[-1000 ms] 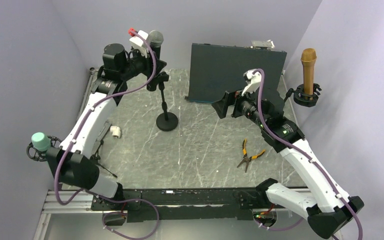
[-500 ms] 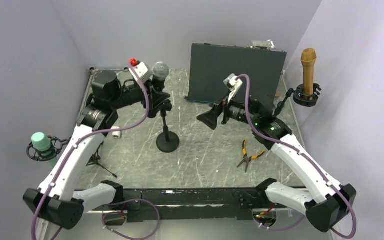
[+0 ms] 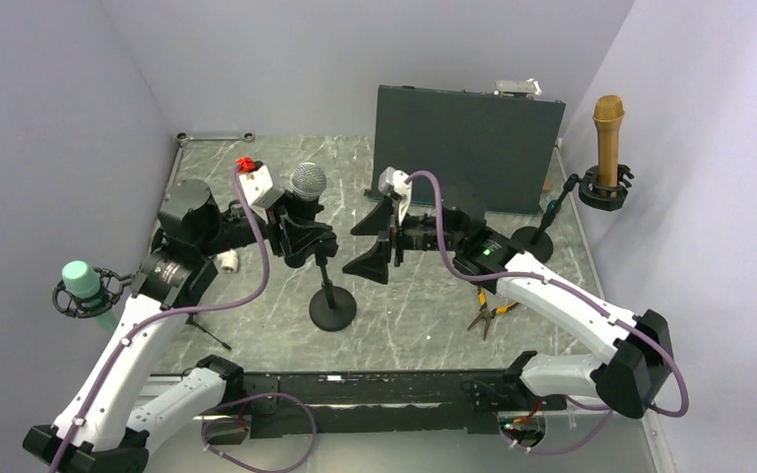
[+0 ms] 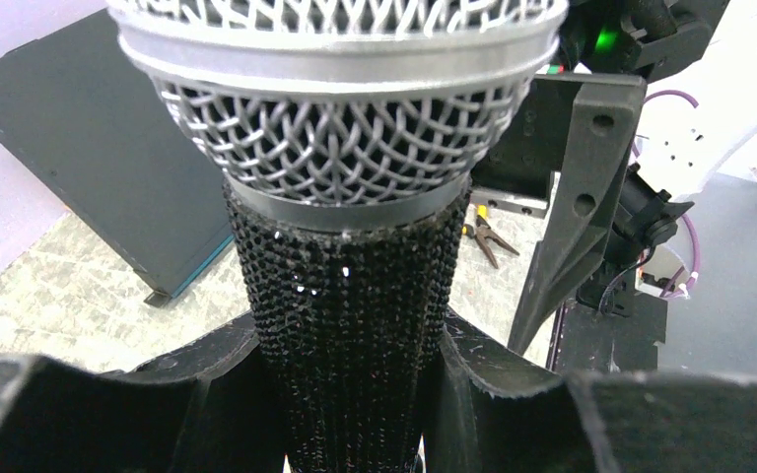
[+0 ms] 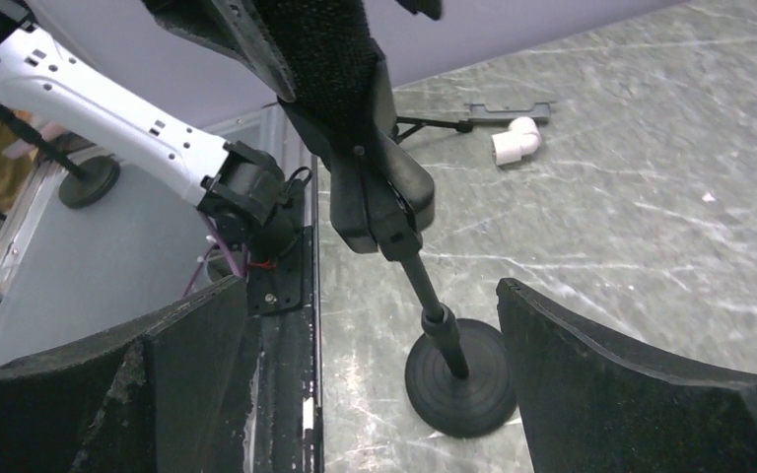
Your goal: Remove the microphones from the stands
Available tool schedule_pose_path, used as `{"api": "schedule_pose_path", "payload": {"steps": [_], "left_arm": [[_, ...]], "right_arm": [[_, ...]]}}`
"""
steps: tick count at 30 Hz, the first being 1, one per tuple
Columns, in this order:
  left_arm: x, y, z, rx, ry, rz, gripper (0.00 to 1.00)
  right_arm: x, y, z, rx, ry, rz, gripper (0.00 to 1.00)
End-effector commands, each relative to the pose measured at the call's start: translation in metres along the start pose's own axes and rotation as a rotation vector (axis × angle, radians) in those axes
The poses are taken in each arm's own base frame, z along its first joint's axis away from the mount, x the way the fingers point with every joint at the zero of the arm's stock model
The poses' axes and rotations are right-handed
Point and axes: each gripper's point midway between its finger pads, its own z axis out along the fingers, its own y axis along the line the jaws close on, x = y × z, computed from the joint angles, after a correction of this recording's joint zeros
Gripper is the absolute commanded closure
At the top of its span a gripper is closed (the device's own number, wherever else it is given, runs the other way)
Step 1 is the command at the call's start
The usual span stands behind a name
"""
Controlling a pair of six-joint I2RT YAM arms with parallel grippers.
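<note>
**Top view**
- 1 microphone [image 3: 307, 183]: silver mesh head, upright, left of the table's [image 3: 404, 330] centre. Its handle is hidden by the left gripper [image 3: 299, 235], which is clamped around it just below the head.
- 1 stand [image 3: 332, 305]: round black base on the marbled table, with a thin pole rising from it. The clip at the top is mostly covered by the gripper.
- Right gripper [image 3: 375, 244]: 2 fingers spread wide and holding nothing, just right of the stand's pole.
- 1 pair of pliers [image 3: 489, 313], right of centre.
- 1 dark panel [image 3: 468, 148], upright at the back.
- 1 gold microphone [image 3: 607, 133], in a holder at the right wall.
- 1 green-capped microphone [image 3: 81, 280], at the left wall.
- 1 white pipe elbow [image 3: 227, 260], partly hidden by the left arm.

**Left wrist view**
- The mesh head [image 4: 340, 108] is cut off at the top edge.
- The rough black handle runs down between the 2 fingers [image 4: 207, 399], which press on either side. The handle's lower end and the clip are out of frame.
- 1 finger of the right gripper stands behind, at right. The other cannot be made out.
- The pliers are small and partly hidden.

**Right wrist view**
- This gripper's own 2 fingers [image 5: 138, 394] fill the lower corners, wide apart and touching nothing.
- The stand's pole and base [image 5: 458, 384] show between them, farther off.
- The microphone's handle sits in the clip [image 5: 379, 202]. The head is cut off at the top edge.
</note>
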Motion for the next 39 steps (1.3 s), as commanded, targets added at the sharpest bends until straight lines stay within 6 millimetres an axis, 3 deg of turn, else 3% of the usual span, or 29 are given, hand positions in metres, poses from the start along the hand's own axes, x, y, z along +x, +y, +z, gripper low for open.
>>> {"api": "schedule_pose_path", "payload": {"steps": [1,15,26,39], "left_arm": [[-0.011,-0.012,-0.005,0.033,-0.029,0.019,1.0],[-0.006,-0.014,-0.007,0.02,-0.015,0.006,1.0],[-0.008,-0.013,-0.007,0.014,-0.01,0.028,1.0],[-0.015,-0.012,-0.01,-0.006,-0.024,0.034,1.0]], "right_arm": [[-0.034,0.018,0.013,-0.101,-0.101,-0.175,0.0],[-0.032,0.004,0.038,-0.134,-0.127,-0.252,0.05],[-0.031,0.013,0.051,-0.26,-0.132,-0.264,0.13],[-0.024,0.019,0.053,-0.295,-0.103,-0.273,0.51]]}}
